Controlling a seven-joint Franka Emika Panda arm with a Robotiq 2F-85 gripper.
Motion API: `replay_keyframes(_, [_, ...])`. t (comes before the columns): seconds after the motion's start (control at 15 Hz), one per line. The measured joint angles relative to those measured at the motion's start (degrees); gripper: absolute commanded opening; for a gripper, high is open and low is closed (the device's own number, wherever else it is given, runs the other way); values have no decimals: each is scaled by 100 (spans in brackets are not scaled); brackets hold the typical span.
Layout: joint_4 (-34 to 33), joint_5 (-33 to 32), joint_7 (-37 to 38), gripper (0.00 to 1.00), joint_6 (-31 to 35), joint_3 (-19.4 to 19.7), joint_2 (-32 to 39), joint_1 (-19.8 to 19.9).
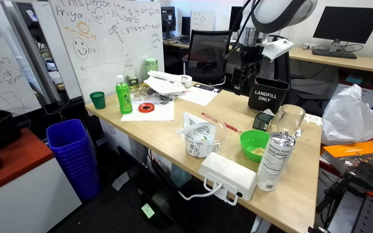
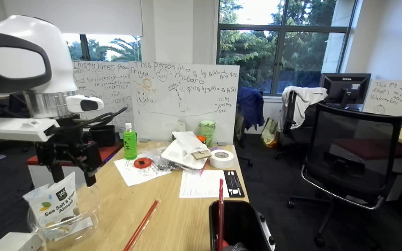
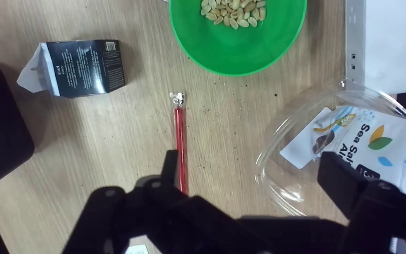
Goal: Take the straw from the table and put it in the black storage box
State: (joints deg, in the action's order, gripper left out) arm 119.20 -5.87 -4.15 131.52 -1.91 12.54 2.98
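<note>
Gripper (image 3: 252,173) spread, empty; straw (image 3: 180,139) lies off-center, toward the black storage box (image 3: 4,120), axis apparently square to closing direction.

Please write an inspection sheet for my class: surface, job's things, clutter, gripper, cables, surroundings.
Surface: wood-grain table, dark specks.
Job's things: wrapped red straw lying on table; black box, marked LANDFILL ONLY, upright, red stick seen over its mouth.
Clutter: bowl of nuts, tub holding snack bag, carton, canister, bottle.
Gripper: open above table, nothing held.
Cables: black cables along arm; white cable beyond table edge.
Surroundings: whiteboard, chair, monitor.
</note>
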Motion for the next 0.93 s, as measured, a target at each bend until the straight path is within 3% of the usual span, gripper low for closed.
replay_keyframes(0.6, [-3, 3, -58, 100, 23, 53, 54, -5])
replay_keyframes(0.93, [-284, 81, -586, 100, 123, 153, 666, 39])
